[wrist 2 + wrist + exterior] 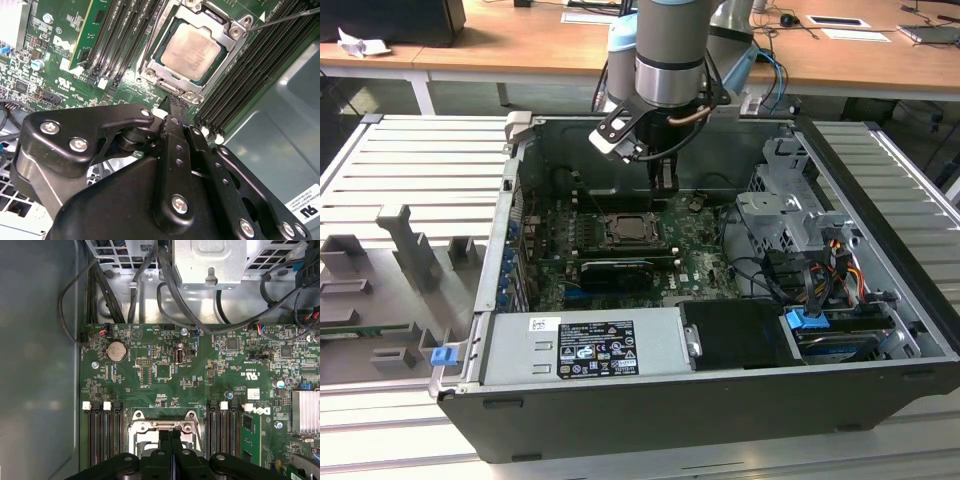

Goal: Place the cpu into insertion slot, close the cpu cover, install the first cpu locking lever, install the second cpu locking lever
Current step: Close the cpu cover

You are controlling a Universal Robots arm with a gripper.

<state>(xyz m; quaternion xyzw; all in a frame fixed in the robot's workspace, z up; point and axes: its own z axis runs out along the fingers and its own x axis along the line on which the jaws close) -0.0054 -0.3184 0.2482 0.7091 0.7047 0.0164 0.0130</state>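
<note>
The tool (665, 185) hangs from the arm inside the open computer case (650, 420), a little above the centre of the exterior frame. Its black fingers (170, 130) are pressed together into a narrow blade and nothing sits between them.

In the exterior view the insertion slot (632, 230) lies in the middle of the frame on the green motherboard (705, 255), just below the tool and towards the exterior view's left of it.

In the second wrist view the cpu (190, 50) sits flat inside the slot, its silver-grey top showing through the open centre of the cpu cover (226, 59), which lies down around it. The fingertips end just beside one edge of the slot's metal rim, clear of the cpu. Whether they touch the rim I cannot tell.

A thin metal lever (285, 19) runs from a corner of the slot out over the black memory slots (120, 40).

In the first wrist view the tool (170, 436) lines up with the middle of the slot's (145, 427) near edge.

The case rests on a slatted metal surface (410, 165), with a power supply (585, 345) near the lower centre of the exterior frame.
</note>
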